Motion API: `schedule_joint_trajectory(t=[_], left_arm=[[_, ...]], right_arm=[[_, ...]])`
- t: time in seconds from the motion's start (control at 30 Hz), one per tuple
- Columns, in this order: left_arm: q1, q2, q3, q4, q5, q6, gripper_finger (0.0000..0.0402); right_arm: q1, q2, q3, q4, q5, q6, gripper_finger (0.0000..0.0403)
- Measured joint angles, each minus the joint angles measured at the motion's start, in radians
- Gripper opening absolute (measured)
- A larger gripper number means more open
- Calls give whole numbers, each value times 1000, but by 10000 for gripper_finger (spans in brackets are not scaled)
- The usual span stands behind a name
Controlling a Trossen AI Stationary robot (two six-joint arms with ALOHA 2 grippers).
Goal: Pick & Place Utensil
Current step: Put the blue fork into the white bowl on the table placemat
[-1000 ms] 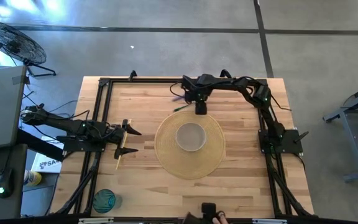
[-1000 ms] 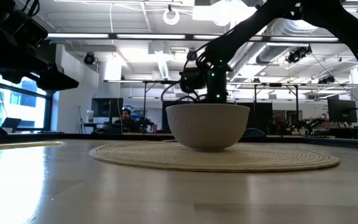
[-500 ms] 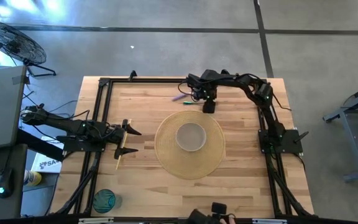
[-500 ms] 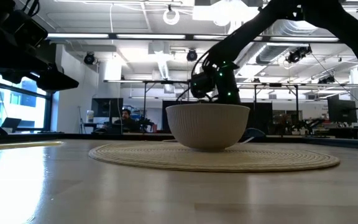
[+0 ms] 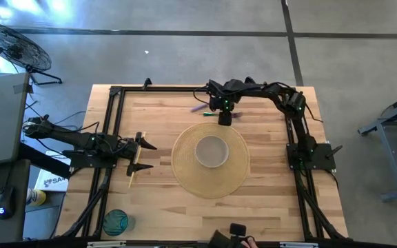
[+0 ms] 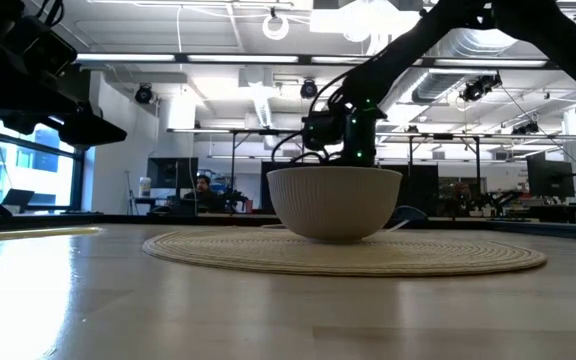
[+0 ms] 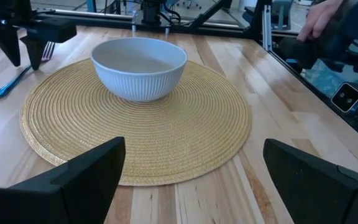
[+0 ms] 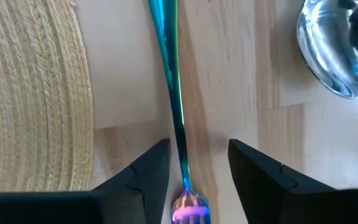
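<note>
Two fingers astride a half-hidden fork
Right gripper [image 8: 191, 171] is spread over the iridescent fork [image 8: 174, 106], whose tines are cut off; it lies on the bench [image 8: 241, 93] beside the woven mat [image 8: 33, 93], a spoon [image 8: 340, 53] nearby. Left gripper [image 5: 145, 153] waits spread at the bench's left.

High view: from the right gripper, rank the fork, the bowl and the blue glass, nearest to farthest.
The right gripper hangs open at the table's far edge, just beyond the woven mat.
1. Fork: directly under the gripper, lying between its open fingers.
2. Bowl: at the mat's middle, slightly toward the far side.
3. Blue glass: at the near left corner, clearly farthest.
</note>
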Motion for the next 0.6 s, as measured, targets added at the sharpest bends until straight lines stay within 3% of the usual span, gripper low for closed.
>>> schedule_joint_trajectory(t=[0.43,0.6], left_arm=[[0,0,0,0,0,0,378],[0,0,0,0,0,0,378]], right_arm=[[16,5,-1,-115,39,95,16],[28,7,-3,-202,86,150,21]])
